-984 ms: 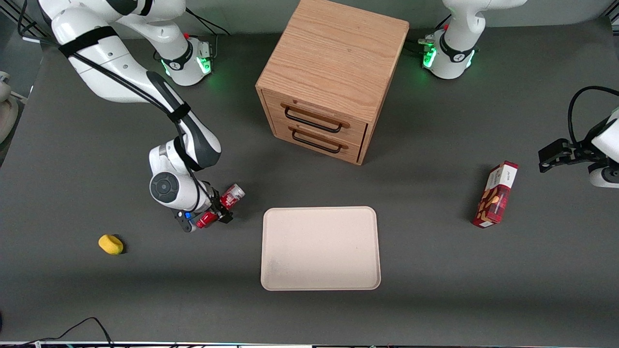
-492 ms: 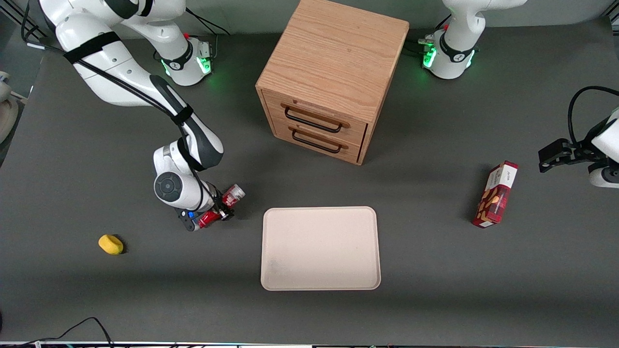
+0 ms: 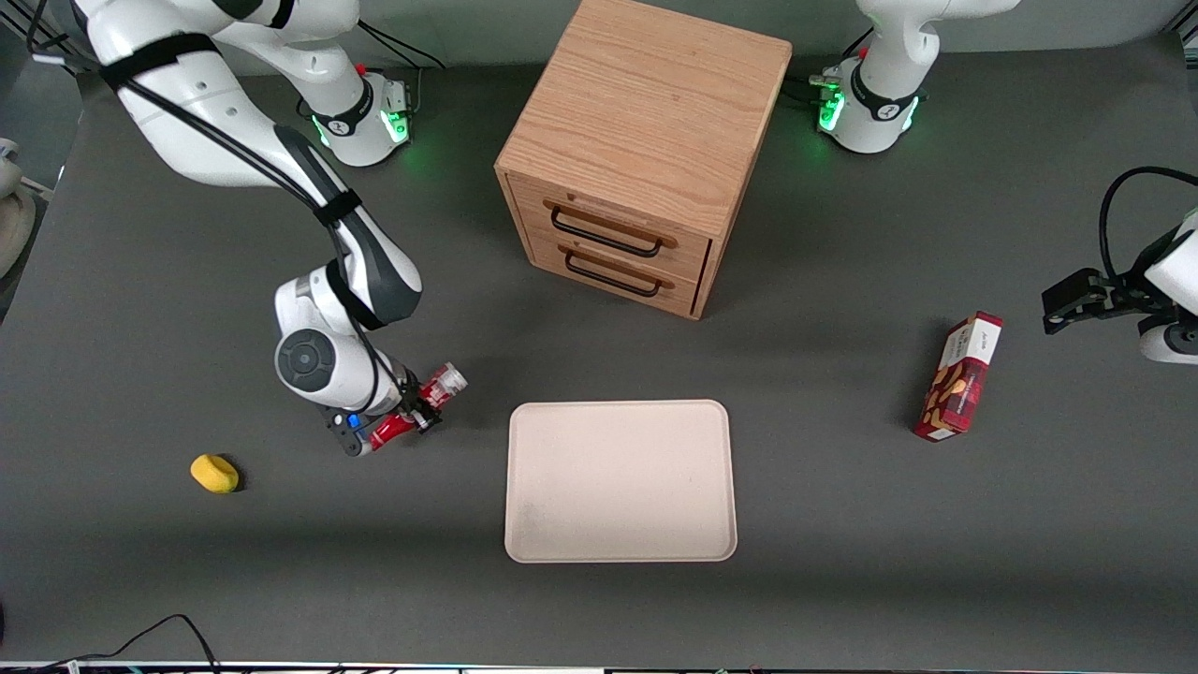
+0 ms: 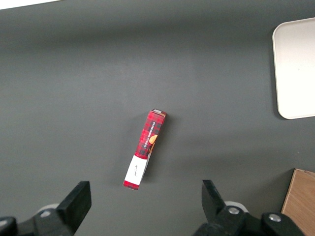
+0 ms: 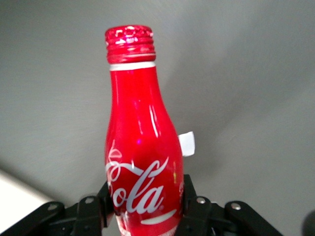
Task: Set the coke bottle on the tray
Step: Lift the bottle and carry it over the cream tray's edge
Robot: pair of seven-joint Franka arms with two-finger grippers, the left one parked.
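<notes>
The coke bottle (image 3: 440,385) is slim and red with white script. It lies tilted in my right gripper (image 3: 414,408), which is shut on its body and holds it beside the tray toward the working arm's end of the table. In the right wrist view the bottle (image 5: 140,162) fills the frame, cap end away from the wrist, with both black fingers (image 5: 193,206) pressed against its sides. The beige tray (image 3: 620,480) lies flat on the table, nearer the front camera than the wooden cabinet. Two corners of the tray (image 4: 296,69) show in the left wrist view.
A wooden cabinet with two drawers (image 3: 636,150) stands farther from the camera than the tray. A red snack box (image 3: 959,377) lies toward the parked arm's end and also shows in the left wrist view (image 4: 145,148). A yellow sponge (image 3: 214,473) lies toward the working arm's end.
My gripper, with the bottle in it, has shifted slightly away from the tray and risen a little; the bottle's tilt has changed. The tray and other things have not moved.
</notes>
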